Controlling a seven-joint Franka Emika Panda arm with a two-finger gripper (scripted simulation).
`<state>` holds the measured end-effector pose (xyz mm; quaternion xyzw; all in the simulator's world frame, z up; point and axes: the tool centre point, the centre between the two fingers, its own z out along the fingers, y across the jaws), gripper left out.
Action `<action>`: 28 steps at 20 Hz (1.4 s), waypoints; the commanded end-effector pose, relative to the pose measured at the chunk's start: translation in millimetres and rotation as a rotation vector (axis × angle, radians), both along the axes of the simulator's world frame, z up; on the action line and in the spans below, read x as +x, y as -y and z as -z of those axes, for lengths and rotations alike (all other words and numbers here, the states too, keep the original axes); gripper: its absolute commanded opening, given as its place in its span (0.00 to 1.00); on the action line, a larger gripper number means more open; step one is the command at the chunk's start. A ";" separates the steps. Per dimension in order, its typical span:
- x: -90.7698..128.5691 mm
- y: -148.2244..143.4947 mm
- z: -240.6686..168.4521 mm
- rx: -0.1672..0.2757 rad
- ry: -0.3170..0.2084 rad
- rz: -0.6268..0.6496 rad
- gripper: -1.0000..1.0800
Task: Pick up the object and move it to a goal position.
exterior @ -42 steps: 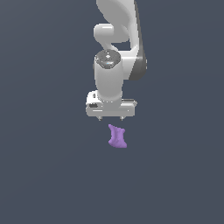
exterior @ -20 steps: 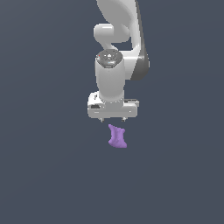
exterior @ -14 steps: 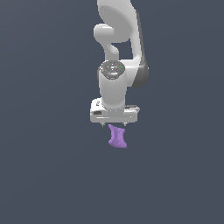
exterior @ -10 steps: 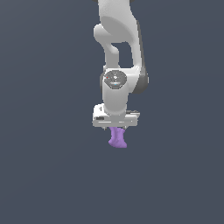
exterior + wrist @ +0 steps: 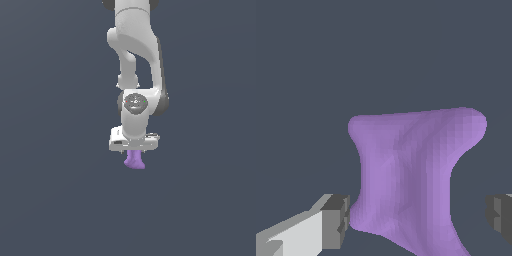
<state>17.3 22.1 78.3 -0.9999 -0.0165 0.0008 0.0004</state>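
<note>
The object (image 5: 134,161) is a small matte purple lump, pinched in the middle, resting on the dark grey floor. My white gripper (image 5: 134,152) sits directly over it, and the hand hides the lump's upper part in the exterior view. In the wrist view the object (image 5: 411,160) fills the space between my two fingers. One finger pad (image 5: 338,220) is almost against its side. The other pad (image 5: 500,217) stands a short gap away. The gripper (image 5: 418,220) is open and straddles the lump.
A plain dark grey floor (image 5: 60,200) surrounds the object on all sides. The white arm (image 5: 135,45) rises straight up above the gripper.
The arm has come down. The gripper, which hung a little above the object, now has its fingers on either side of the lump. The object has not moved.
</note>
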 end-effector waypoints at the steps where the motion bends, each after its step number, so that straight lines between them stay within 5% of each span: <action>1: 0.0 0.0 0.1 0.000 0.000 0.000 0.96; 18: 0.4 0.0 51.7 -0.001 0.001 -0.001 0.96; 19: 0.4 0.0 51.7 -0.001 0.001 -0.001 0.00; 28: 0.4 0.0 51.7 -0.001 0.001 -0.001 0.00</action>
